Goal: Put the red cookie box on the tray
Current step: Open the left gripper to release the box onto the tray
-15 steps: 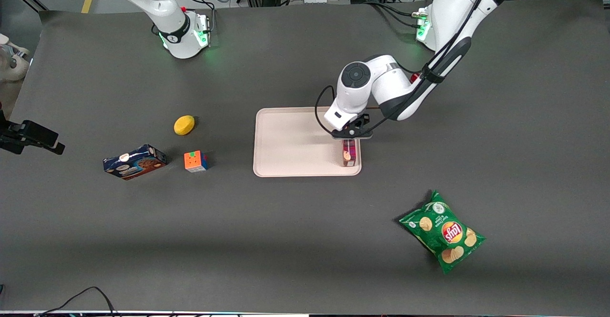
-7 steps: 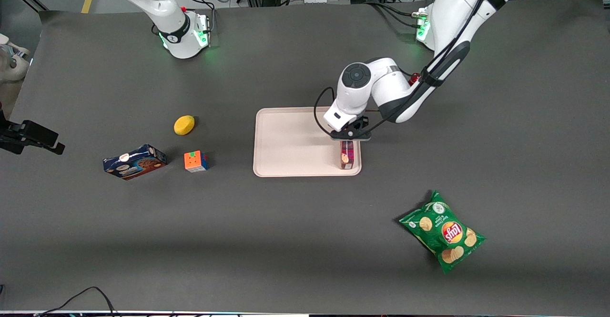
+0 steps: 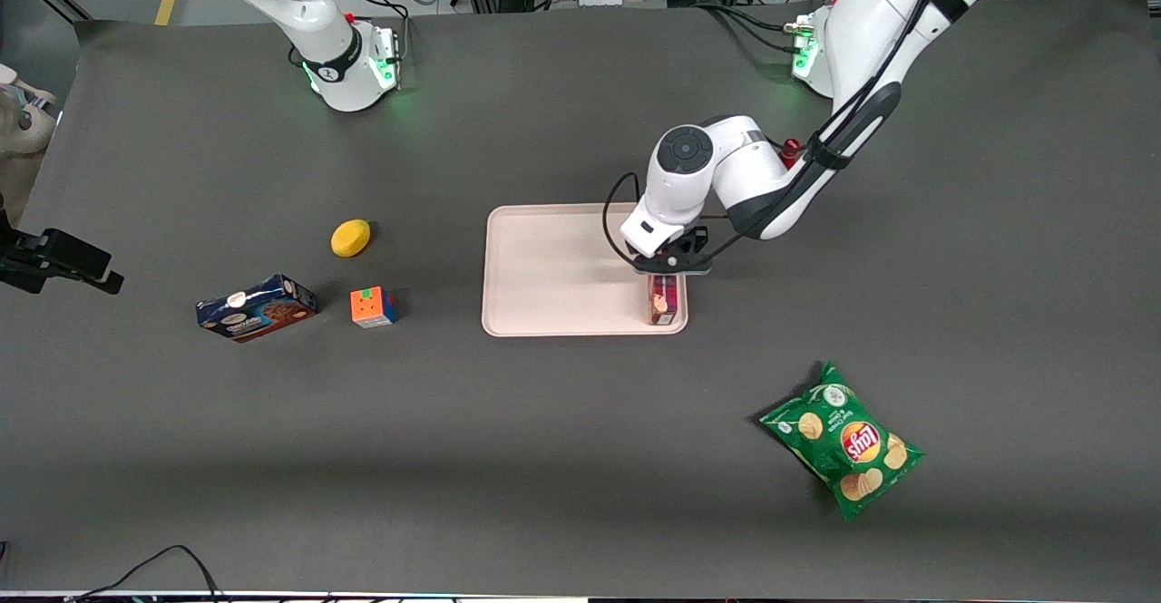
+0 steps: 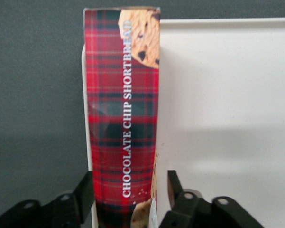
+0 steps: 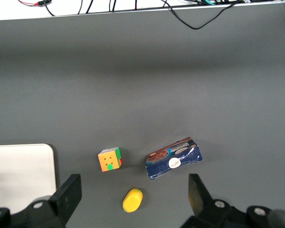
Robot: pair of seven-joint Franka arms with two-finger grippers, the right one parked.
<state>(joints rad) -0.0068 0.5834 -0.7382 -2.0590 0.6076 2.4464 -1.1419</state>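
One long slim dark-red tartan cookie box (image 3: 663, 300) lies in the front view on the large flat pale pinkish-beige rectangular tray (image 3: 553, 272), along the short edge at the working arm's end, its visible end at the tray corner nearest the camera. The left arm's black two-finger gripper (image 3: 672, 265) sits directly above the box's farther part, hiding it. On the dark grey table surface (image 3: 580, 458), a green crisp bag (image 3: 842, 440) lies nearer the camera, toward the working arm's end. A yellow rounded object (image 3: 350, 238), a multicoloured puzzle cube (image 3: 372, 306) and a blue cookie box (image 3: 256, 307) lie toward the parked arm's end, well apart from the tray.

In the left wrist view, the tartan carton (image 4: 122, 118) rests against the tray's rim (image 4: 227, 22). The gripper (image 4: 128, 190) straddles the carton; one finger (image 4: 87, 190) is touching or nearly touching one side, the other finger (image 4: 173, 185) stands slightly off it, so the grip is released.

In the right wrist view, the cube (image 5: 109, 159), blue box (image 5: 173, 158) and yellow object (image 5: 132, 200) lie near one another, beside the tray corner (image 5: 49, 151).
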